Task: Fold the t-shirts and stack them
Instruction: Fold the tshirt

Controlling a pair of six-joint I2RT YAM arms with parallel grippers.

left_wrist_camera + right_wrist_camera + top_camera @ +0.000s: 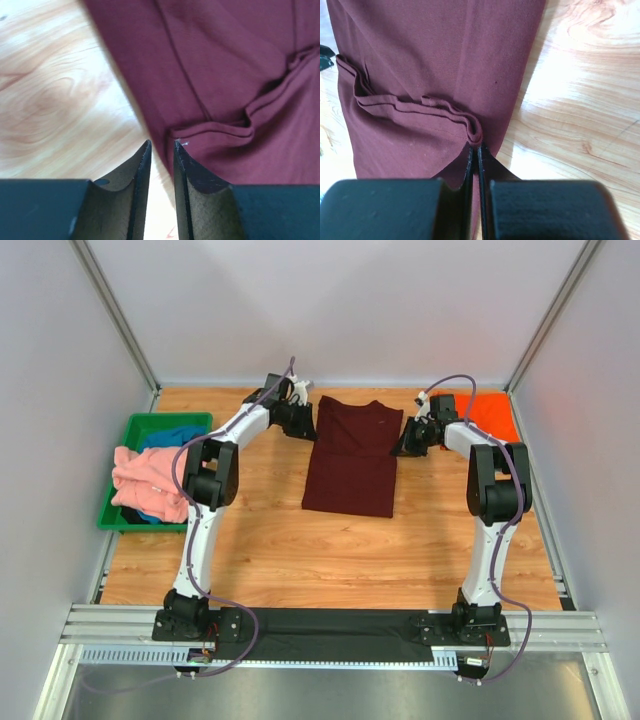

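At the table's [300, 550] left edge, a green tray [140, 420] holds a salmon-pink shirt [145, 480] that hides most of a blue shirt [175, 435]. The left claw [161, 145] stands slightly parted and holds nothing, just beside the maroon shirt [350, 460], which lies toward the far edge. The right claw [475, 148] is clenched on its bunched hem. The right arm partly hides an orange shirt [490, 412] in the far right corner.

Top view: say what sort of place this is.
Likely a robot test cell, not a home: bare white walls box in a wooden table, two arms are bolted to its metal rail.
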